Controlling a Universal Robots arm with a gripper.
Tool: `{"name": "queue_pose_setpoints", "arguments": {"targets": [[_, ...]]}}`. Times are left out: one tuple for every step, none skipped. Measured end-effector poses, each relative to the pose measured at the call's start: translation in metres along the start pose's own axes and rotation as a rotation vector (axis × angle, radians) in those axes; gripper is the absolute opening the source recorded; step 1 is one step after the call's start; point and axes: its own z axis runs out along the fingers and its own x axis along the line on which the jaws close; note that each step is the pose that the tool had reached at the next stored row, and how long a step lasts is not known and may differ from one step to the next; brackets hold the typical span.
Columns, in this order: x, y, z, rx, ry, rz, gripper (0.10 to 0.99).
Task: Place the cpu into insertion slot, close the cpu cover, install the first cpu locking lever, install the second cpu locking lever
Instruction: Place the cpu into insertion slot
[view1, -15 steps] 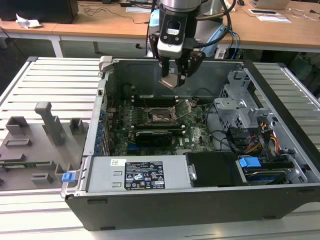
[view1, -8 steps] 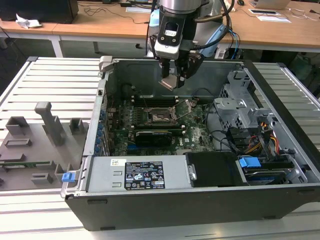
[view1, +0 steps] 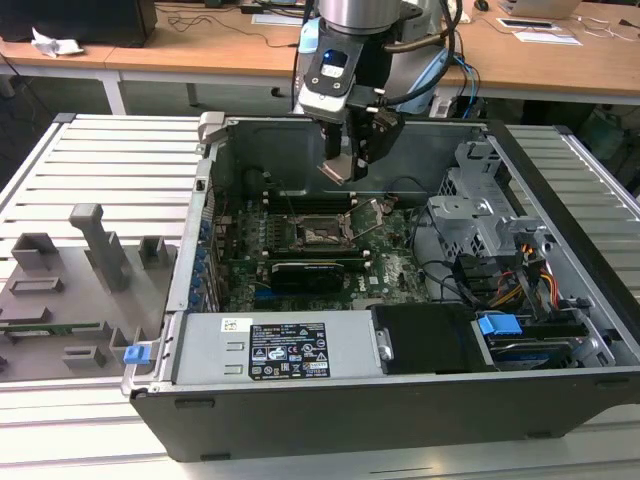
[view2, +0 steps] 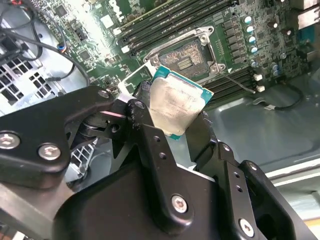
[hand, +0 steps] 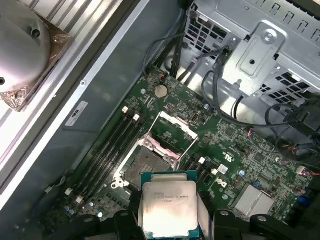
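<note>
**Cpu held over the open slot**

Closest in both wrist views, the gripper (view2: 175, 107) (hand: 169, 210) is closed on the cpu (view2: 177, 102) (hand: 167, 207). Its black fingers (view2: 150, 130) clamp two opposite edges, and the chip's silver top faces the cameras. In the exterior view the gripper (view1: 345, 165) hangs inside the open case (view1: 300, 410), near the middle of its far wall. The cpu (view1: 335, 170) is tilted in the air, well clear of the board (view1: 395, 265).

Below it the slot (view1: 322, 235) (view2: 185, 55) (hand: 145, 162) has no chip in it, and its dark centre is bare. The cover (hand: 180, 125) stands flipped up beside it.

The case lies on a slatted grey counter (view1: 100, 160). Besides the board, it holds:
- a black card (view1: 310, 272) in front of the slot
- a power supply (view1: 280, 350) along the near wall
- a metal drive cage (view1: 480, 215) with loose cables at the exterior view's right
</note>
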Motion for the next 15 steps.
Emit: {"name": "queue_pose_setpoints", "arguments": {"targets": [[0.0,0.0,0.0006,0.0,-0.0007,0.01,0.529],[0.0,-0.0001,0.0014,0.0,-0.002,0.027,0.529],[0.0,-0.0002,0.002,-0.001,-0.0035,0.046,0.529],[-0.0001,-0.0002,0.0025,-0.001,-0.0051,0.066,0.529],[-0.0001,-0.0003,0.0035,-0.002,-0.007,0.09,0.529],[-0.0001,-0.0003,0.0041,-0.002,-0.008,0.104,0.529],[-0.0001,-0.0004,0.0047,-0.002,-0.0089,0.115,0.529],[-0.0001,-0.0005,0.0061,-0.003,-0.0109,0.139,0.529],[-0.0001,-0.0006,0.0066,-0.003,-0.0119,0.151,0.529],[-0.0001,-0.0007,0.007,-0.003,-0.0125,0.159,0.529],[-0.0001,-0.0008,0.0076,-0.004,-0.0136,0.174,0.529],[0.0,-0.0009,0.0079,-0.004,-0.0142,0.181,0.529],[0.0,-0.0009,0.0084,-0.004,-0.0148,0.19,0.529],[0.0,-0.0009,0.0087,-0.004,-0.0154,0.197,0.529],[0.0,-0.001,0.009,-0.004,-0.0158,0.202,0.529]]}}
